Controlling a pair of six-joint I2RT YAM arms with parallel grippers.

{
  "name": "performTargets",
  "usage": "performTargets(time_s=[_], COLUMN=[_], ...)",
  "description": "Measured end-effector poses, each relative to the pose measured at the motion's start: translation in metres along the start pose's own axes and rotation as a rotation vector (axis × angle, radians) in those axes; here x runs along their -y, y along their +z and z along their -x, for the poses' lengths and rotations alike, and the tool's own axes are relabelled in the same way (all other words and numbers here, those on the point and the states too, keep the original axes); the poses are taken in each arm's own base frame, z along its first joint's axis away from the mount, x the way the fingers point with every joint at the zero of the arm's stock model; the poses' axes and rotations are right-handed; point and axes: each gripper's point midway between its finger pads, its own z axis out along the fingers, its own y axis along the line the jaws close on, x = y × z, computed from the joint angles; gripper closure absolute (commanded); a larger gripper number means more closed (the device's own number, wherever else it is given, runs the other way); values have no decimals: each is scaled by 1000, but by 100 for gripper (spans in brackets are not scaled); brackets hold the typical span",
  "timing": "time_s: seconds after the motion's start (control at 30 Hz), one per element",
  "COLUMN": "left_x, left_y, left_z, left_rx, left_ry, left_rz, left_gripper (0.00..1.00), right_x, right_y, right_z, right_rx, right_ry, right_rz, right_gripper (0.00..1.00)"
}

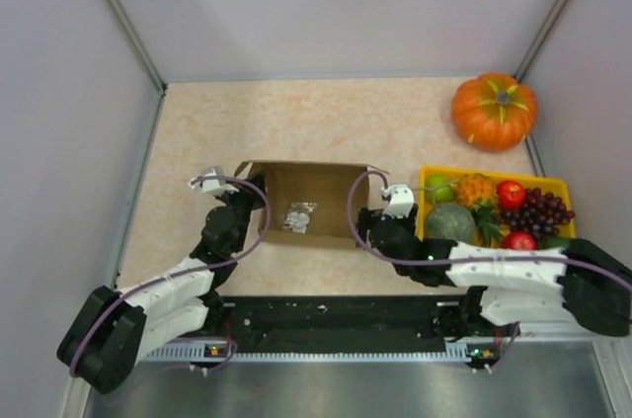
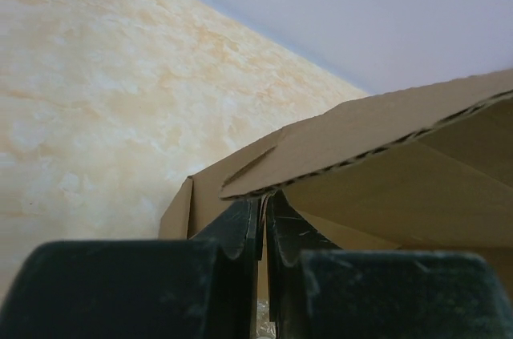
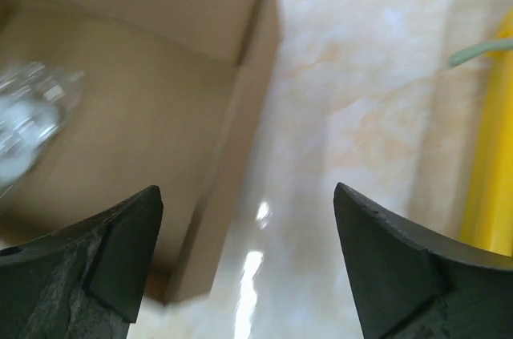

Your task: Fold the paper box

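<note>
**Box pinched on the left, right jaws wide**

The paper box (image 1: 308, 203) stands open-topped on the tabletop (image 1: 326, 122), midway between the left and right edges and closer to the near edge. The left jaws are closed on its left wall, with the cardboard pinched between them. The right jaws gape apart above the box's right wall, gripping nothing. A yellow tray (image 1: 559, 183) of fruit sits by the right edge.

Beige marbled tabletop (image 1: 326, 122), glossy, small light glare on it. Pale grey wall panels behind it (image 1: 336, 3), left (image 1: 59, 141) and right (image 1: 604, 92). Metal corner strips (image 1: 119, 13) at the joins. Grey metal floor (image 1: 346, 388) at its near edge.
</note>
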Motion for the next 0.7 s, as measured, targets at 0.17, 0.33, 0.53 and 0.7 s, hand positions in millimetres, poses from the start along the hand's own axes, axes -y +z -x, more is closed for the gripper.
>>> performTargets(time_s=[0.17,0.33,0.53,0.7], left_x=[-5,-11,-17,-19], left_y=[-1,-2,-6,-10], left_z=[-4,-13,-17,-16], left_rx=[-6,-31,-44,-45], left_ry=[34,70,102,116], left_rz=[16,35,47,44], left_gripper=[100,100,100,100], right_x=[-23,-23,-50,-101], right_y=[-86,-158,-184,-105], right_z=[13,121,261,285], right_rx=[-101,-11,91,-57], right_ry=[24,150,242,278], right_rz=[313,488,562,611], right_gripper=[12,12,15,18])
